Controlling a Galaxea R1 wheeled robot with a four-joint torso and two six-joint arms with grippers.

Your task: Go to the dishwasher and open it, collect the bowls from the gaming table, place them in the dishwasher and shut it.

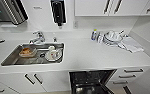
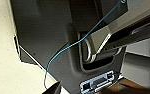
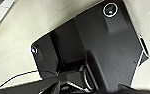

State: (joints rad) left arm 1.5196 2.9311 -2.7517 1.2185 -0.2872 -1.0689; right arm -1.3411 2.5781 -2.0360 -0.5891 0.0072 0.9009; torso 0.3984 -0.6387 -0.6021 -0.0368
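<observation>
The dishwasher point(image 1: 91, 81) stands open under the white counter, just right of the sink. Its dark inside with wire racks faces me at the lower middle of the head view. The bowls and the gaming table are out of view. In the left wrist view the robot's own dark plate point(image 2: 48, 37) hangs over pale floor, crossed by a thin blue cable point(image 2: 66, 48). The right wrist view looks at the same dark plate point(image 3: 96, 47) above pale floor.
A steel sink point(image 1: 32, 53) with a tap point(image 1: 38, 37) holds a white cup and an orange-brown item. A dish stack point(image 1: 113, 37), a cloth point(image 1: 131, 44) and a bottle point(image 1: 94, 34) sit at the counter's back right. Drawers point(image 1: 131, 75) flank the dishwasher's right, cabinet doors point(image 1: 31, 80) its left.
</observation>
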